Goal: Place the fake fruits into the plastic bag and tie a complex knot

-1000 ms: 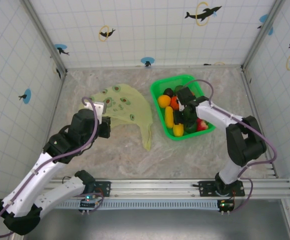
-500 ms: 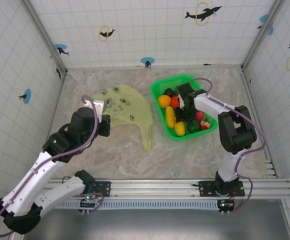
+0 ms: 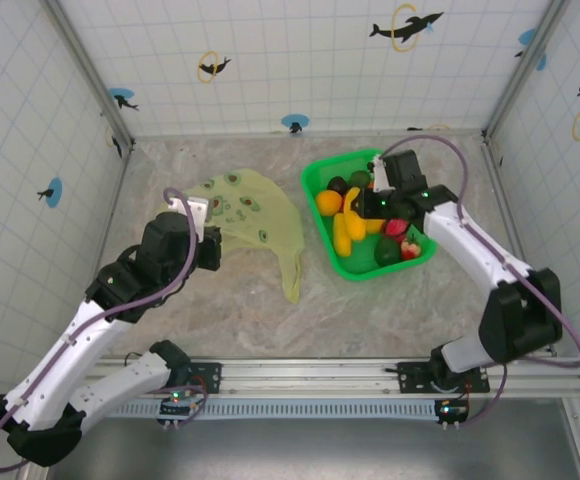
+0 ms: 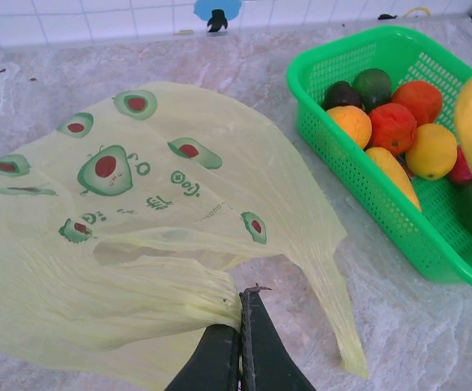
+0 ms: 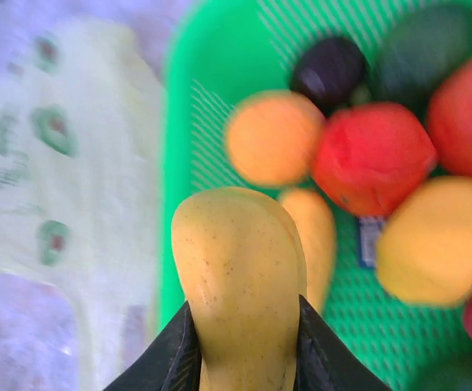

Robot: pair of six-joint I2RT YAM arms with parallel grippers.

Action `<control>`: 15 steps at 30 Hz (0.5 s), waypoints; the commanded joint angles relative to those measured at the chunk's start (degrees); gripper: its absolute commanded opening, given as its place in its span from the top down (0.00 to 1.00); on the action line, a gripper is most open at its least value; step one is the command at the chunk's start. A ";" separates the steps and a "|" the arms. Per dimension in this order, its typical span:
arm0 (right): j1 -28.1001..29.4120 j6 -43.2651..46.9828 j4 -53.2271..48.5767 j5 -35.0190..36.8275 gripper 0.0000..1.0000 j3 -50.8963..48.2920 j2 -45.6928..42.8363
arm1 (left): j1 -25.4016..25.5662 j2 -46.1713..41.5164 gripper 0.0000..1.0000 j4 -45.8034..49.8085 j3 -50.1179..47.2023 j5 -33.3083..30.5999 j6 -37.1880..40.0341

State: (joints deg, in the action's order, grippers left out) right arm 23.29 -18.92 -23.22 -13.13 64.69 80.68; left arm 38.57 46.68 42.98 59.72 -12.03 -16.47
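Marbled table [image 3: 370, 310] bearing all items. The plastic bag [image 4: 138, 236], pale yellow-green with avocado prints, lies flat, spreading ahead of and to the left of the left gripper [image 4: 241, 305], with one handle strip trailing off to that gripper's right. The left gripper's jaws are pressed together on a gathered fold of the bag's near edge. The green basket [image 4: 334, 151] stands ahead and to the right of the left gripper, apart from the bag, and sits beneath the right gripper [image 5: 244, 318]. The right gripper's jaws clamp a long yellow fruit [image 5: 236, 252] by its sides; the fruit projects forward past the fingertips, above the basket's contents. Below and ahead of this gripper, inside the basket, rest a round yellow fruit [image 5: 439, 240] to the right, a red fruit [image 5: 373, 159] ahead-right, an orange fruit [image 5: 273, 138] straight ahead, a dark green fruit [image 5: 427, 41] far ahead-right, and a smaller near-black fruit [image 5: 327, 69] beside it.
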 commanded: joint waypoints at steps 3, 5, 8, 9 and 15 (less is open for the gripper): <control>4.84 -1.60 35.54 -6.18 0.72 -17.65 -11.60 | -0.06 -0.77 1.00 -2.32 2.16 0.52 -1.43; 8.70 -1.04 45.60 -5.25 0.71 -21.67 -13.04 | -0.07 -1.36 1.00 -2.76 2.15 0.67 -1.94; 13.40 -1.97 55.96 -5.95 0.71 -23.08 -10.55 | -0.07 -1.93 1.00 -2.83 2.17 1.73 -2.25; 14.85 -2.32 58.49 -5.70 0.71 -22.86 -9.00 | -0.07 -2.07 1.00 -2.73 2.09 2.00 -2.36; 21.98 -6.04 77.92 -1.84 0.73 -21.80 1.89 | -0.07 -2.74 1.00 -2.48 1.73 2.64 -2.76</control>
State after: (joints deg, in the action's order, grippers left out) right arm 43.16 -22.35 37.76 -16.93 41.98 78.98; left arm 38.57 44.49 41.23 60.18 -10.31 -18.24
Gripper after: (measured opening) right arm 0.275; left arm 0.047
